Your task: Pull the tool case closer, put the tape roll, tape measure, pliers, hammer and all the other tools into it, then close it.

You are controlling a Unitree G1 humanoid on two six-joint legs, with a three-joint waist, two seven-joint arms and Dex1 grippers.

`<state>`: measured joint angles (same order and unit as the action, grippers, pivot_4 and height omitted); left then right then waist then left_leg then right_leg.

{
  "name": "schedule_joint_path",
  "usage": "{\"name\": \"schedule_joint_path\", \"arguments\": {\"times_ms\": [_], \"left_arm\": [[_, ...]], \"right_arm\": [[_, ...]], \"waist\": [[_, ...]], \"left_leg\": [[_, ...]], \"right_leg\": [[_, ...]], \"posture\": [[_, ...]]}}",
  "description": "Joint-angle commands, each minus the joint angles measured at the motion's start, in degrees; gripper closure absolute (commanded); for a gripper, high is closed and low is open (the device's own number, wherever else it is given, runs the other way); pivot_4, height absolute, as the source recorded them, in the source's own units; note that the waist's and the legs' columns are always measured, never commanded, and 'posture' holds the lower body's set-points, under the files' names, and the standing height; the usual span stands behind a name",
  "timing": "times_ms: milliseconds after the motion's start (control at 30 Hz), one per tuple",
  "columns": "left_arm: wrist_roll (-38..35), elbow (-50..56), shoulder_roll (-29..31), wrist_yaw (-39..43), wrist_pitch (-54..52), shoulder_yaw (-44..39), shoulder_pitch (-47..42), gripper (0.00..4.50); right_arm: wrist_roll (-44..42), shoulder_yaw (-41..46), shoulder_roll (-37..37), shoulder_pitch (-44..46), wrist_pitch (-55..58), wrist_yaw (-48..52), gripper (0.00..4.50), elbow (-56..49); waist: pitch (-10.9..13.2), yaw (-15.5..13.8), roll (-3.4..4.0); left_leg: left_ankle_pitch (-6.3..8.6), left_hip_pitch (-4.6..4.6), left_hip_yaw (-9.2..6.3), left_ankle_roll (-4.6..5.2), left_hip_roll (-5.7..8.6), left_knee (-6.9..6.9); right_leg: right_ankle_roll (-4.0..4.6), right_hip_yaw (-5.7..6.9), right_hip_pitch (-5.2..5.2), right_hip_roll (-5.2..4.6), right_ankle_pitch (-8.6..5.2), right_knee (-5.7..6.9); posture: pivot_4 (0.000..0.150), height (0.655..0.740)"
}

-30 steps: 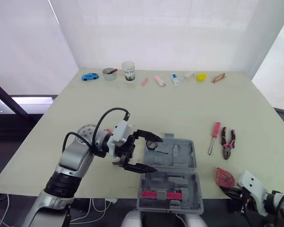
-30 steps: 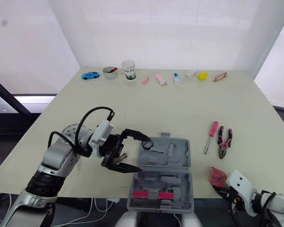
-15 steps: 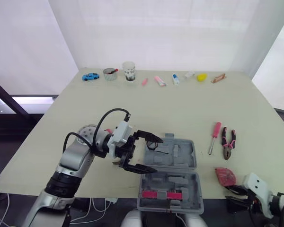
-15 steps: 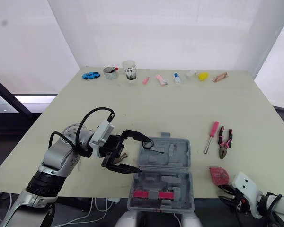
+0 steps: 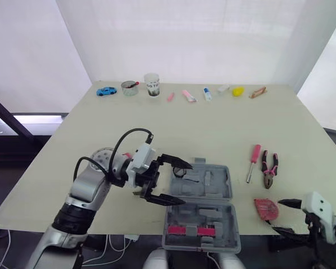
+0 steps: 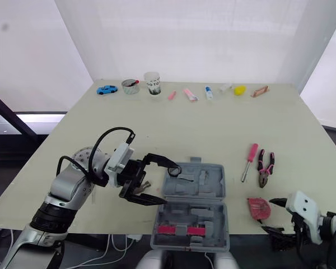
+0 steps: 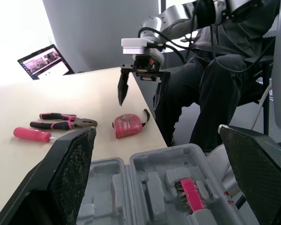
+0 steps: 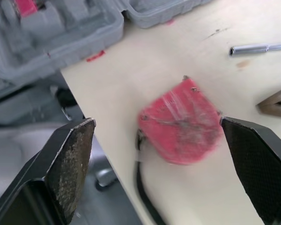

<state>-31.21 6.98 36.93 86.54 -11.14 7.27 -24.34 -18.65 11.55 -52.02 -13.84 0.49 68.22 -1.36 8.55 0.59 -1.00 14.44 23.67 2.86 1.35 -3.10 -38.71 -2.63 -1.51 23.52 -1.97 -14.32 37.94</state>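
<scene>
Starting at your 6 o'clock, the tool case [image 5: 200,223] lies open at the near edge of the table [image 5: 213,134]. Both grey halves face up, and a pink bar [image 5: 195,230] sits in the nearer half. At the case's 9 o'clock side you have the left gripper [image 5: 186,183], jaws spread wide with nothing between them. One tip is up by the far half's corner and the other is down by the hinge line; I can't tell whether either touches the plastic. Swinging round to 4 o'clock, your right gripper [image 5: 279,216] comes in from the table's near right corner, also wide open and empty. The red tape measure [image 5: 266,208] lies flat on the table just beyond its tips. In the right wrist view it sits in the gap framed by the two fingers [image 8: 70,164], with its black strap trailing toward the table edge. Going further out, at about 3 o'clock, the pliers [image 5: 269,170] with pink-and-black handles lie beside the pink-handled screwdriver [image 5: 253,162], close together and well apart from the case. Right out at 12 o'clock, a row of small things lines the far edge: a blue toy car [image 5: 106,91] at its left end, a white cup [image 5: 152,84], and a yellow piece [image 5: 238,91] toward the right.
</scene>
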Motion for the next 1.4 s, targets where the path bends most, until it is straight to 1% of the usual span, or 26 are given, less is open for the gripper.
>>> {"name": "schedule_joint_path", "arguments": {"times_ms": [33, 200, 267, 300, 367, 500, 633, 767, 1000, 1133, 1167, 1400], "left_arm": [[-2.08, 2.86, 0.65, -0.46, -0.72, -1.91, 0.92, 0.0], [-3.2, 5.74, 1.43, -2.58, -1.93, -3.67, 3.02, 0.0], [-3.89, 6.97, 1.97, -3.55, -2.67, -4.72, 4.03, 0.0], [-4.22, 7.53, 2.32, -4.1, -3.19, -5.28, 4.42, 0.0], [-4.42, 8.47, 3.02, -4.76, -3.44, -6.09, 5.34, 0.0], [-5.71, 11.71, 4.18, -5.97, -4.5, -7.97, 8.33, 0.0], [-6.66, 13.51, 4.91, -6.41, -4.8, -9.08, 10.35, 0.0], [-6.8, 13.31, 5.82, -4.9, -3.34, -9.82, 11.61, 0.0], [-7.61, 8.45, 8.59, 2.13, 0.12, -11.8, 12.44, 0.0], [-9.08, 6.43, 8.22, 4.99, 2.47, -12.88, 11.99, 0.0], [-9.26, 5.78, 7.8, 5.39, 3.65, -13.44, 11.83, 0.0], [-10.68, 2.18, 9.96, 5.96, 4.47, -12.62, 10.4, 0.0]], "right_arm": [[2.02, -4.63, -1.69, 10.26, -9.25, 9.37, 0.01, 9.2], [4.04, -10.3, 0.06, 22.29, -16.3, 16.96, 0.01, 22.41], [4.94, -11.93, 0.95, 25.76, -18.82, 18.71, 0.01, 26.98], [4.88, -12.76, 1.2, 27.18, -18.1, 20.13, 0.01, 28.61], [6.64, -14.64, 1.51, 29.49, -20.81, 21.76, 0.01, 31.97], [10.31, -17.6, 2.56, 33.95, -26.02, 22.62, 0.01, 38.69], [12.39, -18.86, 3.1, 36.25, -29.4, 22.32, 0.01, 43.01], [14.0, -19.78, 3.8, 37.46, -31.91, 21.29, 0.01, 45.57], [16.06, -20.68, 4.12, 38.31, -34.17, 20.03, 0.01, 47.67], [15.91, -20.58, 4.27, 37.95, -33.37, 19.82, 0.01, 47.34], [16.03, -20.63, 4.26, 37.88, -33.34, 19.67, 0.01, 47.31], [16.11, -20.97, 4.76, 37.92, -32.69, 19.71, 0.01, 47.68]], "waist": [[0.07, 0.29, -0.05], [0.1, 0.0, -0.01], [0.14, 0.01, 0.02], [0.14, -0.16, 0.02], [0.15, -0.25, 0.03], [0.16, 0.06, 0.05], [0.17, 0.13, 0.09], [0.17, 0.09, 0.09], [0.18, 0.16, 0.11], [0.18, 0.15, 0.11], [0.18, 0.14, 0.11], [0.18, 0.13, 0.11]], "left_leg": [[0.0, -0.02, -0.06, 0.0, 0.0, 0.0], [0.0, -0.03, -0.09, 0.0, -0.04, 0.01], [0.0, -0.01, -0.08, 0.0, -0.05, 0.01], [0.0, 0.0, -0.03, 0.0, -0.03, 0.01], [0.0, 0.03, -0.05, 0.0, -0.03, 0.01], [0.0, 0.0, 0.0, 0.0, -0.03, 0.0], [0.0, -0.04, 0.0, 0.0, -0.04, 0.0], [0.0, -0.06, 0.01, 0.0, -0.04, 0.0], [0.0, -0.08, 0.04, -0.01, -0.04, 0.0], [0.0, -0.07, 0.05, -0.01, -0.05, 0.0], [0.0, -0.08, 0.06, -0.01, -0.05, 0.0], [0.0, -0.08, 0.05, 0.0, -0.05, 0.0]], "right_leg": [[0.0, 0.02, -0.03, 0.02, 0.07, 0.01], [0.04, 0.05, -0.04, 0.08, 0.11, 0.04], [0.05, 0.04, -0.04, 0.07, 0.12, 0.02], [0.05, 0.01, -0.03, 0.04, 0.12, 0.01], [0.04, 0.04, -0.03, 0.03, 0.12, 0.0], [0.04, 0.0, -0.03, 0.02, 0.12, 0.01], [0.06, -0.01, -0.03, 0.02, 0.12, 0.05], [0.07, -0.01, -0.04, 0.02, 0.13, 0.06], [0.08, -0.03, -0.04, 0.02, 0.12, 0.06], [0.1, -0.03, -0.04, 0.02, 0.11, 0.06], [0.1, -0.04, -0.04, 0.02, 0.11, 0.06], [0.09, -0.04, -0.03, 0.02, 0.12, 0.07]], "posture": [[0.15, 0.74], [0.15, 0.74], [0.15, 0.74], [0.15, 0.74], [0.15, 0.74], [0.15, 0.74], [0.15, 0.74], [0.15, 0.74], [0.15, 0.74], [0.15, 0.74], [0.15, 0.74], [0.15, 0.74]]}}
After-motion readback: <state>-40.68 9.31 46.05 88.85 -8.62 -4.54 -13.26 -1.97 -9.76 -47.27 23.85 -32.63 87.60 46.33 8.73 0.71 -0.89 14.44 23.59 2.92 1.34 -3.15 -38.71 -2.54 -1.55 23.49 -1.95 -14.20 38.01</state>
